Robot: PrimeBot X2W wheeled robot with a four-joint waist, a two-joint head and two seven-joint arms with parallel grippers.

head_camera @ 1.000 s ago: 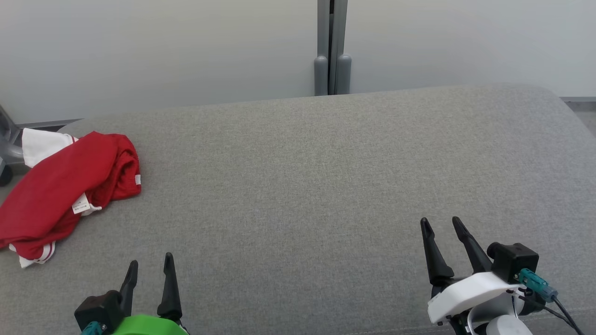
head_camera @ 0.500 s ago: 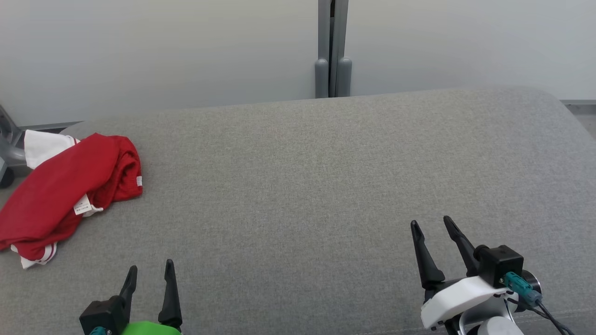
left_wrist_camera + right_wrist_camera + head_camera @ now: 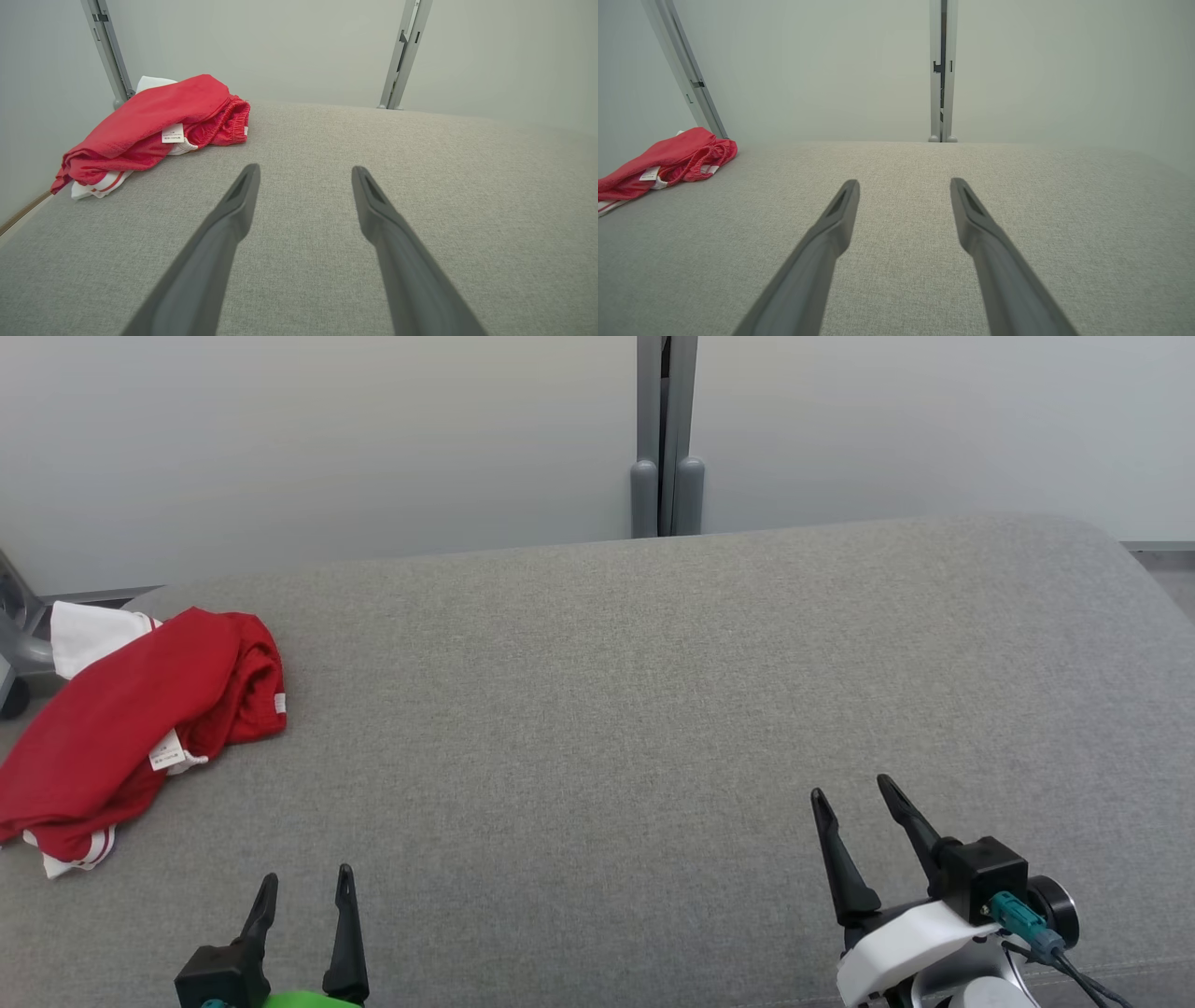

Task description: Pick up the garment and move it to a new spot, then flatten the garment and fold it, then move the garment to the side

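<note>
Crumpled red garment (image 3: pixel 140 709); woven grey cushion (image 3: pixel 653 691)

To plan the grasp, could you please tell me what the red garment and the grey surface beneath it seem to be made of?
The garment looks like thin, soft, matte cloth: it slumps in folds, with a gathered waistband and a sewn label. The surface seems to be padded grey upholstery fabric, matte, with a visible weave and rounded edges.

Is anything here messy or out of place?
Only the red shorts: they lie crumpled in a heap at the far left edge of the grey cushion, white label turned out, rather than spread flat.
</note>
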